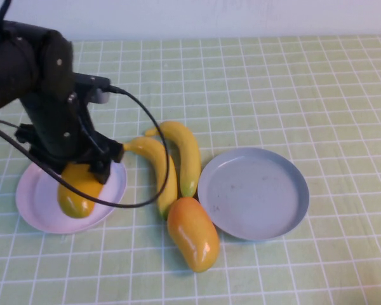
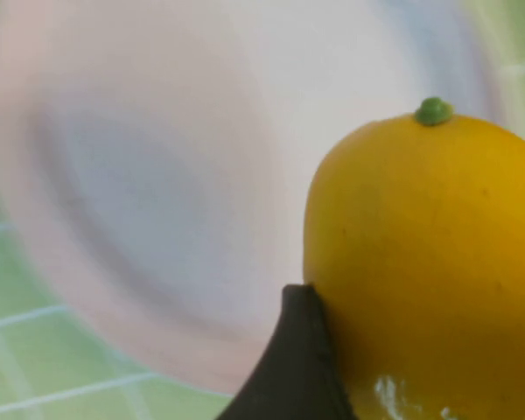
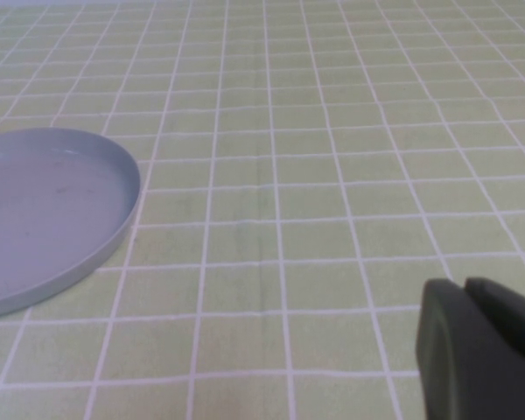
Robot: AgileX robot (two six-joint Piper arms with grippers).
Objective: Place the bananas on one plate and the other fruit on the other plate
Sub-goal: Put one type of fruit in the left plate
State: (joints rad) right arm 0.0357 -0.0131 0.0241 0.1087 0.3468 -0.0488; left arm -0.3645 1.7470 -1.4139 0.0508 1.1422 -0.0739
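My left gripper [image 1: 84, 170] hangs over the pale pink plate [image 1: 33, 204] and is shut on a yellow mango-like fruit [image 1: 78, 190] that rests on or just above the plate. In the left wrist view one dark finger [image 2: 299, 350] presses against that fruit [image 2: 429, 254], with the pink plate [image 2: 157, 157] behind it. Two bananas [image 1: 159, 166] [image 1: 185, 152] lie side by side on the cloth between the plates. The redder orange fruit [image 1: 192, 233] lies on the cloth in front of them. The grey-blue plate [image 1: 253, 192] holds nothing. My right gripper [image 3: 472, 302] is shut and empty, out of the high view.
A green checked cloth [image 1: 292, 82] covers the table. The left arm's black cable [image 1: 153, 133] loops over the nearer banana. The grey-blue plate's rim [image 3: 114, 227] shows in the right wrist view, away from the right gripper.
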